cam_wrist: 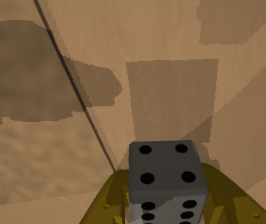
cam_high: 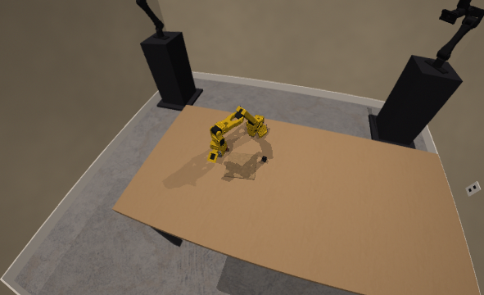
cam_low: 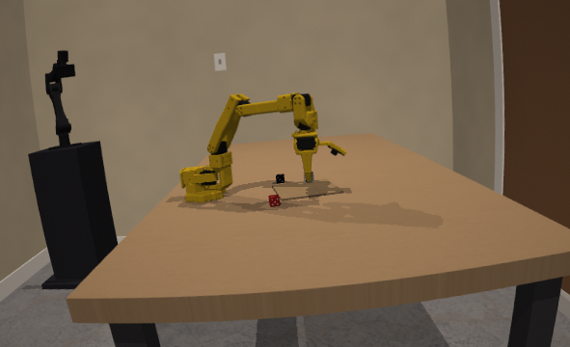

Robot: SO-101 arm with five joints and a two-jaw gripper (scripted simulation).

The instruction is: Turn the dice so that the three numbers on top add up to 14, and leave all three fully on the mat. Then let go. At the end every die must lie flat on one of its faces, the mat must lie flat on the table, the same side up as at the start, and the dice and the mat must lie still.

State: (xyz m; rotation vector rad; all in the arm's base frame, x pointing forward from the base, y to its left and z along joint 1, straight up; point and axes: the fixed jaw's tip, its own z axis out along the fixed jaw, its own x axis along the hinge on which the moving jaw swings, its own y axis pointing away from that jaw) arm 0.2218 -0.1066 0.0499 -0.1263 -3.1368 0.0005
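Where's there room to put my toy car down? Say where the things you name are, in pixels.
Probably on the big stretch of table (cam_high: 327, 184) (cam_low: 313, 270) (cam_wrist: 174, 30) between the black die (cam_high: 264, 159) (cam_low: 280, 178) and the far short edge. Another patch lies between the red die (cam_low: 274, 200) and the near short edge. It's crowded around the mat (cam_high: 233, 157) (cam_wrist: 34, 160): both those dice, plus the arm (cam_high: 230, 121) (cam_low: 260, 107) gripping the gray die (cam_high: 219, 154) (cam_low: 309, 176) (cam_wrist: 166, 165).

The place is looking like a robotics lab or test room, with a yellow arm (cam_high: 227, 122) (cam_low: 260, 107) standing on a wood-toned surface (cam_high: 327, 197) (cam_low: 285, 260). Black arms (cam_high: 454, 41) (cam_low: 60, 108) are rising from dark pedestals (cam_high: 418, 102) (cam_low: 72, 207) beyond its edges. Plain beige walls (cam_high: 307, 49) (cam_low: 362, 63) are enclosing a mottled grey floor (cam_high: 90, 225) (cam_low: 362, 318), and no home or shop furnishings are giving it another character.
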